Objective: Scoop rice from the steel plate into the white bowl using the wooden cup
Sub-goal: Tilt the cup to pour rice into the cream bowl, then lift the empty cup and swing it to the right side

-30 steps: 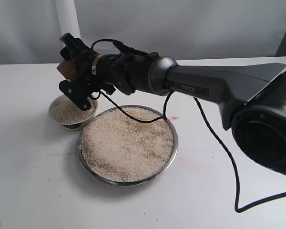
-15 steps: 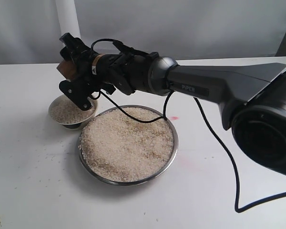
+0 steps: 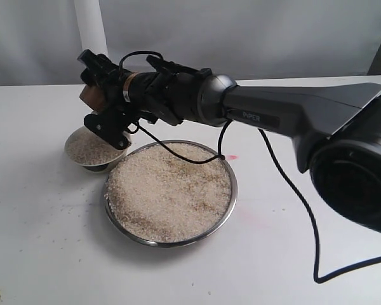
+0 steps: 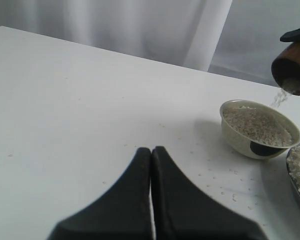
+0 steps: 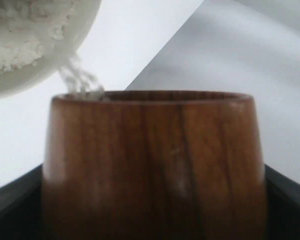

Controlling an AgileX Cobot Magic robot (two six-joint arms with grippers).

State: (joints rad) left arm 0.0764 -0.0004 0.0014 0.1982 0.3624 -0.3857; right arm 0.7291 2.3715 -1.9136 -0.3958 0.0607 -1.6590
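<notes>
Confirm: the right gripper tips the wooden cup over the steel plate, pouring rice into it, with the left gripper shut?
Wrong vessel: the right gripper tips the wooden cup over the white bowl, not the steel plate, as the left wrist view's falling rice shows. The left gripper is shut.

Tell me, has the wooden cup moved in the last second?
Yes: the wooden cup shifted slightly down and right, toward the unmoved white bowl.

Dark grey arm (image 3: pixel 292 114), looped black cable (image 3: pixel 314 251)
</notes>
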